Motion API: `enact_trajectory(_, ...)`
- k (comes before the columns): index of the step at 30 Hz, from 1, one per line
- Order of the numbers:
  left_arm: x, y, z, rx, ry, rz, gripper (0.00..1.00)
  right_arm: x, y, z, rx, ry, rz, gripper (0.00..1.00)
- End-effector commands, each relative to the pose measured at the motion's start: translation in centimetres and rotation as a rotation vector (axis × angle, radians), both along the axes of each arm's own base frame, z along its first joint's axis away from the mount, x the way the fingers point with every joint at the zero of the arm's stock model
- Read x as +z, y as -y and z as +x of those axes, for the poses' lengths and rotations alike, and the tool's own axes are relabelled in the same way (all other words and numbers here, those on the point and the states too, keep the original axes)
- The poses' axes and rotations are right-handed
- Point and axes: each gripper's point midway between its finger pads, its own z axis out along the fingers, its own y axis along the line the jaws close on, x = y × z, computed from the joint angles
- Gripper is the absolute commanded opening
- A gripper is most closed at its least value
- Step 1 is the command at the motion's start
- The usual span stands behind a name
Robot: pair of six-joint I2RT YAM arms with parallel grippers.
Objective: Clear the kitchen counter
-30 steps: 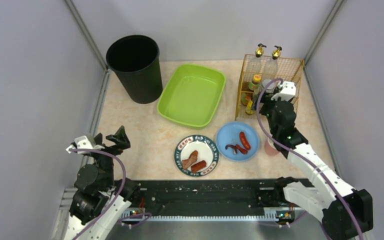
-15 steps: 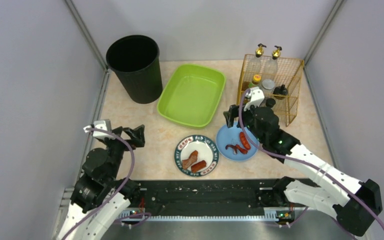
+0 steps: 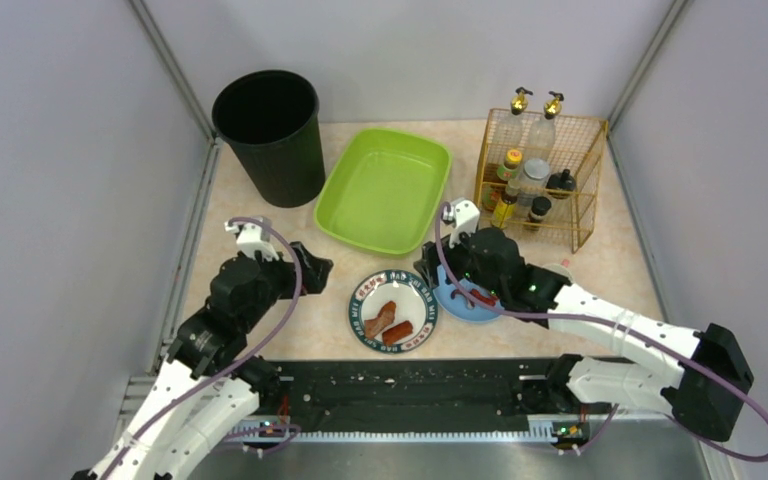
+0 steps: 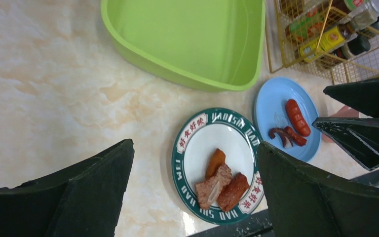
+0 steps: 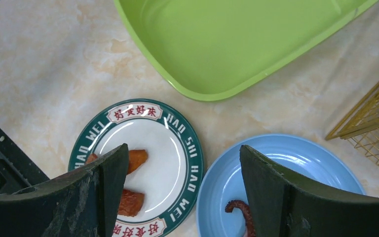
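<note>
- Bin (image 3: 285, 170), green tray (image 3: 385, 190), bottle rack (image 3: 580, 200), white plate (image 3: 412, 298) and blue plate (image 4: 272, 108) sit on the kitchen counter (image 3: 625, 250).
- It lies flat before the arms, longest left to right.
- Left gripper (image 3: 315, 268), right gripper (image 5: 182, 148): jaws apart, empty.

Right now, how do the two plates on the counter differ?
The green-rimmed plate is white with a lettered dark green rim; the blue plate is plain. The green-rimmed plate carries brown meat chunks; the blue plate a red sausage and a dark curled piece. Both are round and lie flat on the kitchen counter.
</note>
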Motion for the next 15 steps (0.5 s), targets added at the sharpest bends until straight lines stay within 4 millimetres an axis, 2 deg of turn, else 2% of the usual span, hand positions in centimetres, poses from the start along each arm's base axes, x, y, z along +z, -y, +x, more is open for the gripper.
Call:
enact_trajectory(1, -1.9, 2.2, -0.1, -0.048, -0.095, -0.094, 0.99, 1.7, -1.3, -0.4, 0.024, 0.023, 0.065, 0.81)
enact_trajectory(7, -4.8, 3.9, -0.6, -0.090, -0.193, -0.155, 0.99, 0.7, -1.0, -0.5, 0.013, -0.005, 0.041, 0.81)
enact_trajectory(15, -10.1, 6.5, -1.3, -0.186, -0.366, -0.178, 0.99, -0.4, 0.6, -0.8, -0.022, -0.008, -0.003, 0.81)
